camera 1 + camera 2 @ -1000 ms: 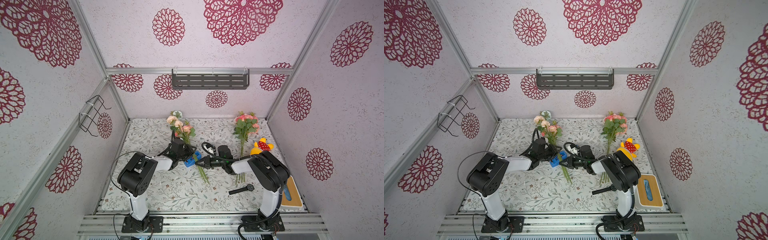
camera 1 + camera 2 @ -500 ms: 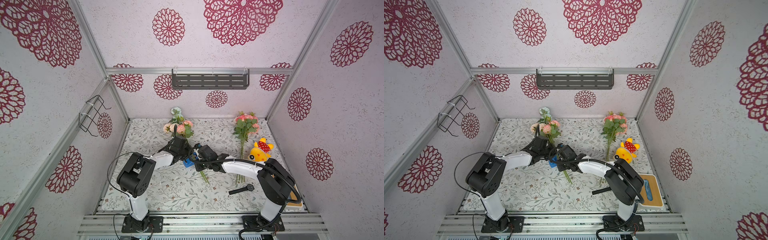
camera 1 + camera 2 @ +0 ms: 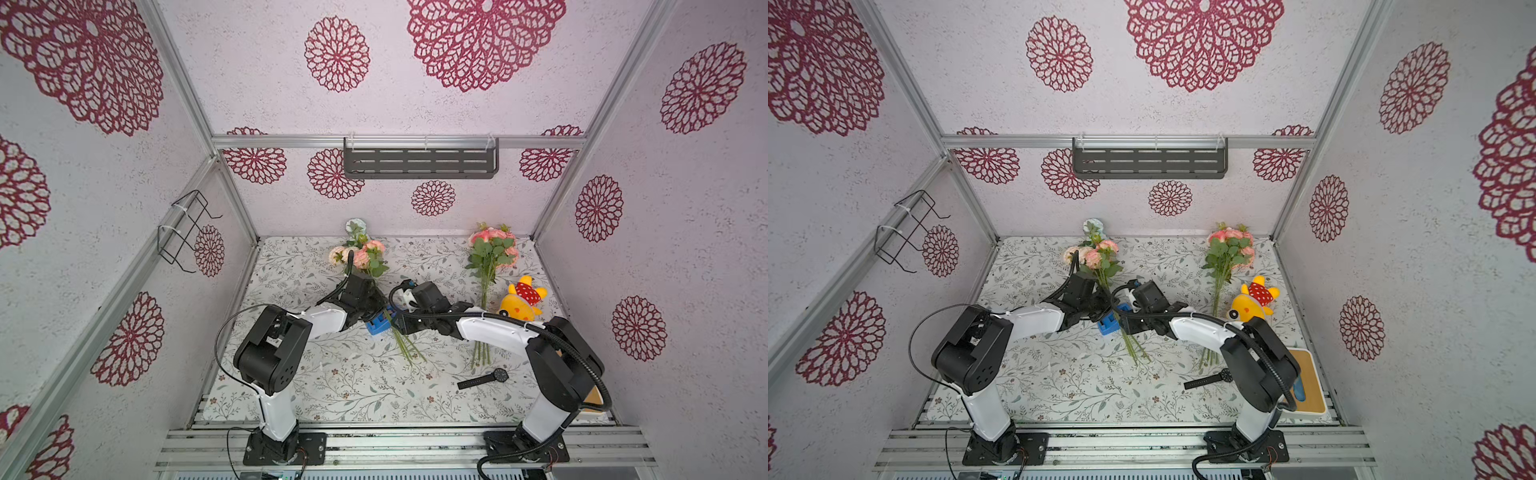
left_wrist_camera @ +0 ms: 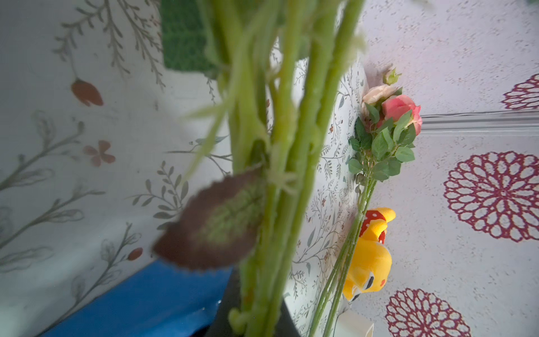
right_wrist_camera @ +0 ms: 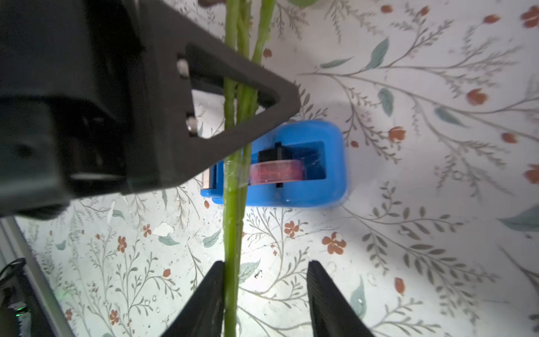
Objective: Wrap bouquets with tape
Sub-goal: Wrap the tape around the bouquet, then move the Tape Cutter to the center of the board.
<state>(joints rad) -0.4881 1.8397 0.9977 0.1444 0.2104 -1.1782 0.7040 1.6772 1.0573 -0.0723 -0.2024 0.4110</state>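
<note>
One bouquet (image 3: 360, 254) of pink and peach roses has its stems (image 5: 232, 227) running between both grippers. My left gripper (image 3: 379, 305) is shut on the stems (image 4: 277, 175) just below the leaves. The right gripper (image 5: 266, 264) is open lower down, and the stems touch the inner face of one finger (image 5: 214, 280). The tape (image 5: 275, 172) sits in its blue dispenser (image 3: 377, 326) on the mat beneath the stems. A clear strip crosses the stems (image 5: 236, 172) there. A second bouquet (image 3: 492, 249) lies flat at the back right, apart from both arms.
A yellow plush toy (image 3: 521, 301) lies beside the second bouquet's stems. A black wristwatch (image 3: 484, 379) lies near the right arm's base. A white box with a wooden top (image 3: 1308, 386) sits at the front right corner. A grey shelf (image 3: 419, 160) hangs on the back wall.
The left gripper has closed on the stems. The right arm reached left along them, and its gripper has opened. The blooms shifted a little.
</note>
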